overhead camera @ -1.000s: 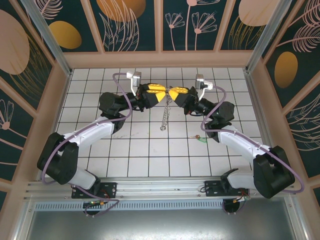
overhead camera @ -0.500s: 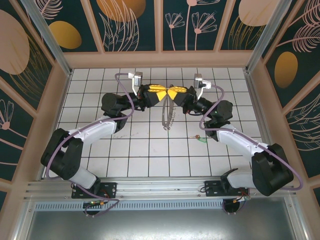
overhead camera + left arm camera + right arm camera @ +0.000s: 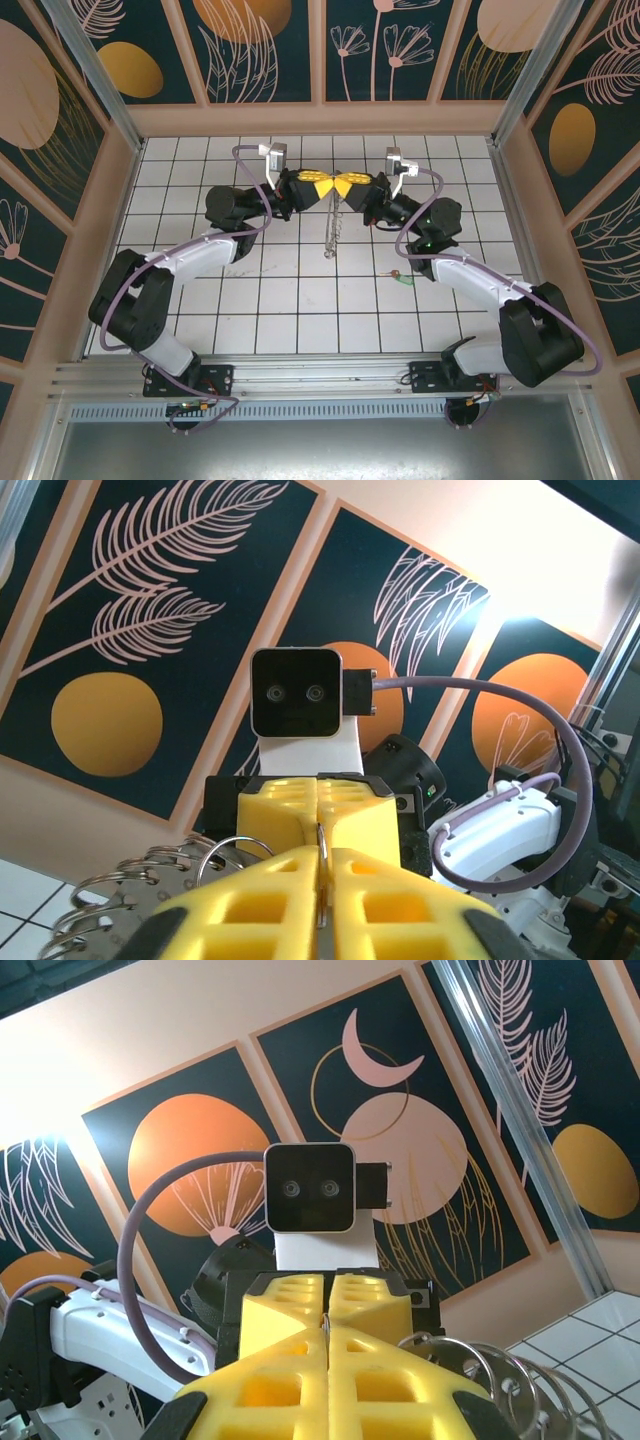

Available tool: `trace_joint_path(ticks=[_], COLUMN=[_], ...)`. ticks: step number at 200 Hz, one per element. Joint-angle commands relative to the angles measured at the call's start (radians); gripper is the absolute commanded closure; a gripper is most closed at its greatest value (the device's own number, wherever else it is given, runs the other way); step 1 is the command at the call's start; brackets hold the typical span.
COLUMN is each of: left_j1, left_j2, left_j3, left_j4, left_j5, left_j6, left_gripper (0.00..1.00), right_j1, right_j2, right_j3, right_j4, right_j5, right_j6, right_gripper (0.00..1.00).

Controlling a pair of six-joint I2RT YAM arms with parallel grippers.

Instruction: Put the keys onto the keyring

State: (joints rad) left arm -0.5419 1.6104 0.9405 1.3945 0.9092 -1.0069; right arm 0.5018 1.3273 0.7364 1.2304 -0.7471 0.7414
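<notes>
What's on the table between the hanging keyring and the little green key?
Nothing. In the top view, only bare white tiles separate the keyring from the green key.

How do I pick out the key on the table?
Start at the white tiled table, right half, beside the right arm. The key lies flat there, tiny with a bright green head, unlike the grey ring hanging further back.

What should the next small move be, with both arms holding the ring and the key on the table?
Probably open the right fingers and let the left fingers hold the ring alone. Both pairs are shut on it, while the key lies untouched on the table, nearer the right arm, so one arm must be free to fetch it.
</notes>
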Motion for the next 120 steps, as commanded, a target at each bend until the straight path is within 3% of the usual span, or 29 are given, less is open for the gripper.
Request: trace_joint_path(ticks=[1, 13, 32, 49, 80, 120], left_j1=[-0.01, -0.009, -0.01, -0.01, -0.01, -0.01], left_j2=[0.035, 0.042, 0.043, 0.036, 0.01, -0.038], left_j3=[0.053, 0.056, 0.056, 0.059, 0.064, 0.089], left_j4=[0.027, 0.034, 0.013, -0.032, -0.126, -0.317], left_j5=[0.026, 0.02, 0.006, -0.009, -0.026, -0.043], left_j6=[-0.011, -0.013, 0.006, 0.047, 0.156, 0.366], left_gripper=[1.0, 1.0, 1.0, 1.0, 1.0, 1.0], right_j1=[0.015, 0.008, -0.037, -0.098, -0.202, -0.219], right_j2=[0.006, -0.001, -0.045, -0.125, -0.29, -0.392], right_j3=[0.053, 0.058, 0.045, 0.012, -0.012, -0.025], right_j4=[0.008, -0.021, -0.086, -0.16, -0.434, -0.733], right_j5=[-0.047, -0.051, -0.025, 0.005, 0.082, 0.201], right_j6=[-0.036, -0.041, -0.033, -0.024, -0.065, -0.148], right_gripper=[1.0, 0.99, 0.58, 0.43, 0.36, 0.34])
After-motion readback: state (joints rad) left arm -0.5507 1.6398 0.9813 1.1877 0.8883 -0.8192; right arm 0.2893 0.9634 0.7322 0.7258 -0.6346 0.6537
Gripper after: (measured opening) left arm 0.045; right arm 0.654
